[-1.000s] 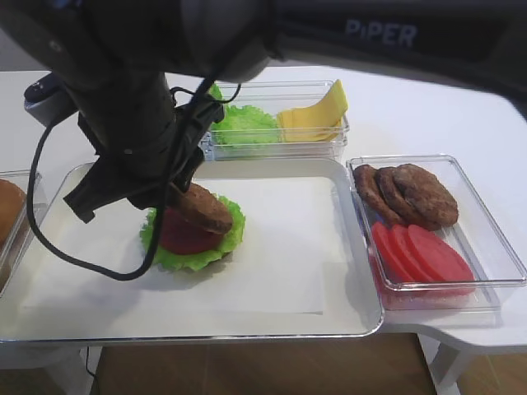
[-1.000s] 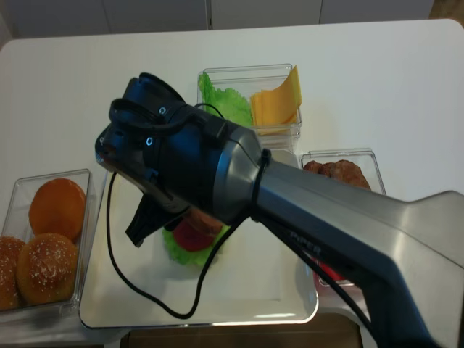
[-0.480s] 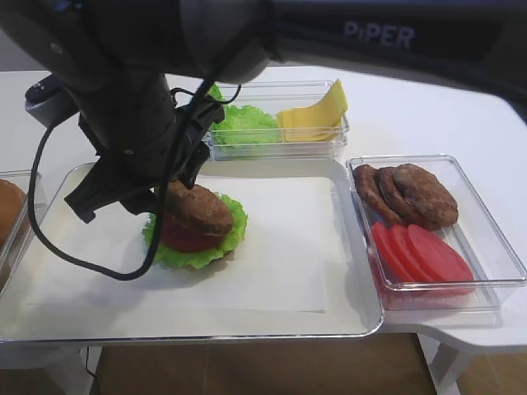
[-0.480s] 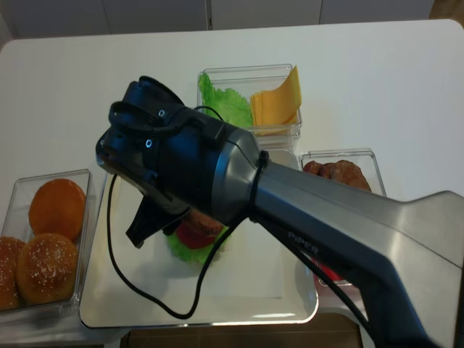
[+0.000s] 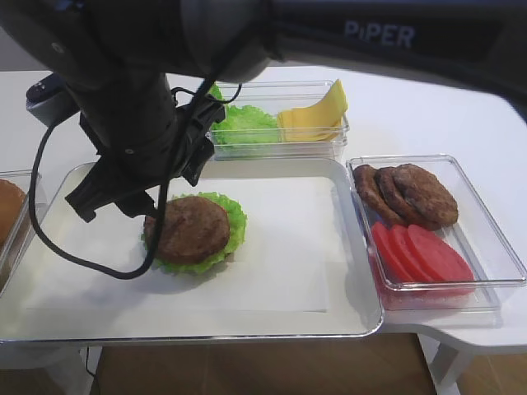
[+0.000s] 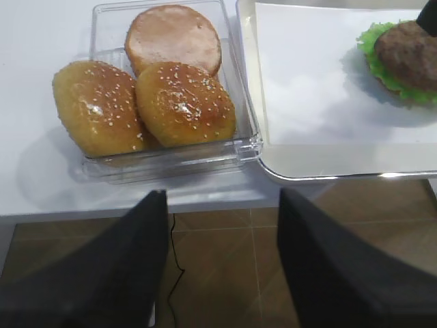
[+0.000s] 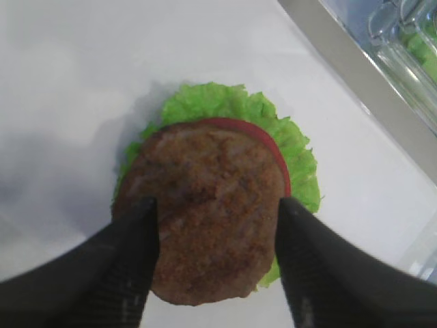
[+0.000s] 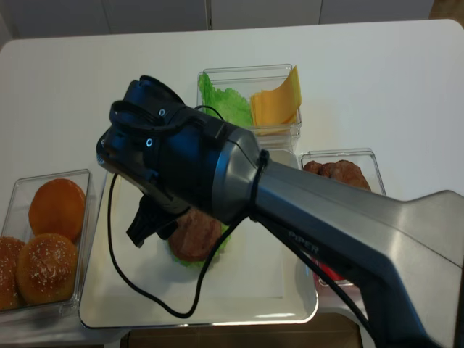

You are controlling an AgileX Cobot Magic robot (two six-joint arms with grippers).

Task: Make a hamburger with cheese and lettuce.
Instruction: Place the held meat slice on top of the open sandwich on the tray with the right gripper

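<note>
The hamburger (image 5: 193,230) sits on the tray's white paper as a stack with a frilly green rim. A brown patty lies flat on top, and a red tomato edge shows beneath it (image 7: 205,205). My right gripper (image 7: 215,208) hangs open just above it, one finger on each side of the patty. My right arm (image 8: 181,167) hides part of the stack from above. Cheese (image 5: 317,111) slices and loose lettuce (image 5: 243,123) share a clear box behind the tray. My left gripper (image 6: 218,205) is open and empty, off the table's front edge.
A clear box of buns (image 6: 157,96) stands left of the metal tray (image 5: 362,321). At the right, a clear box holds loose patties (image 5: 408,193) and tomato slices (image 5: 420,251). A black cable (image 5: 49,239) hangs from my right arm over the tray's left part.
My right gripper held the patty tilted over the tomato. Its jaws have since opened and the patty now lies flat on the stack, covering the tomato.
</note>
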